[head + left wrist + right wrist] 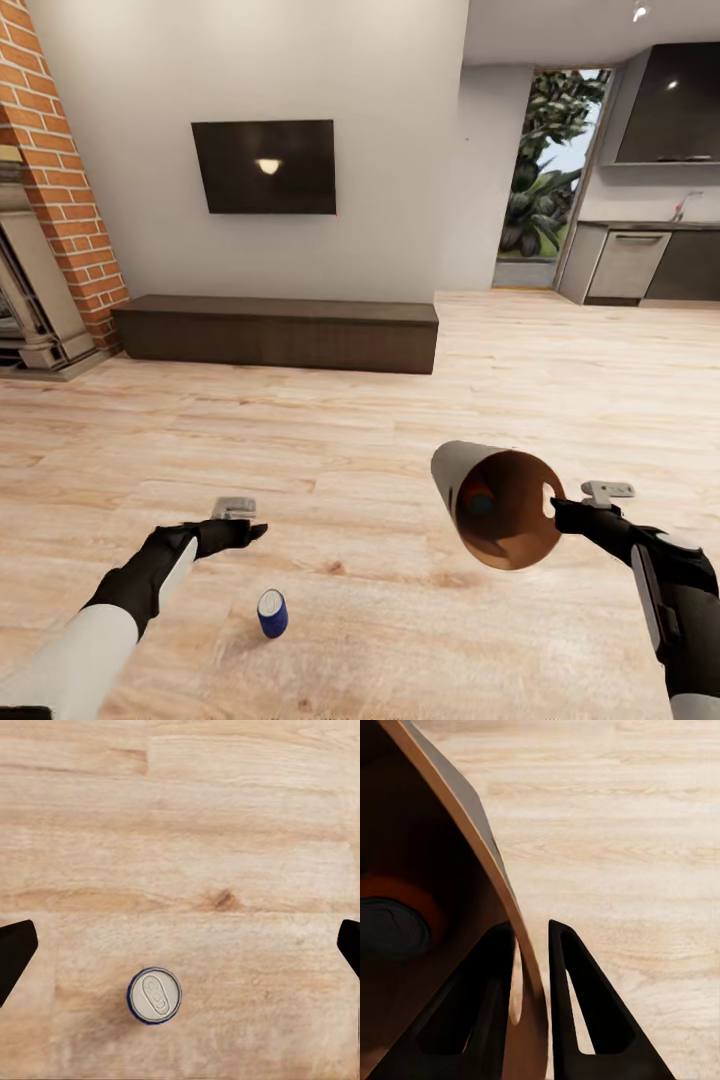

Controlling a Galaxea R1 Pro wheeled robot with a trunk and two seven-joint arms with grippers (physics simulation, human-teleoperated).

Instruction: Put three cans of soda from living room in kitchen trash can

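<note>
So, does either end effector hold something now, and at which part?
The right end effector holds the bin by its rim, fingers pinching the wall beside the handle slot. The left end effector is open and holds nothing; the blue can stands on the floor.

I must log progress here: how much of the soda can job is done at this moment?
Partly done: an orange can already lies inside the tash can, which the right gripper holds by its rim, tilted. In hand: the open left gripper hovers above the dark blue can standing on the floor. A third can and the kitchen trip remain.
</note>
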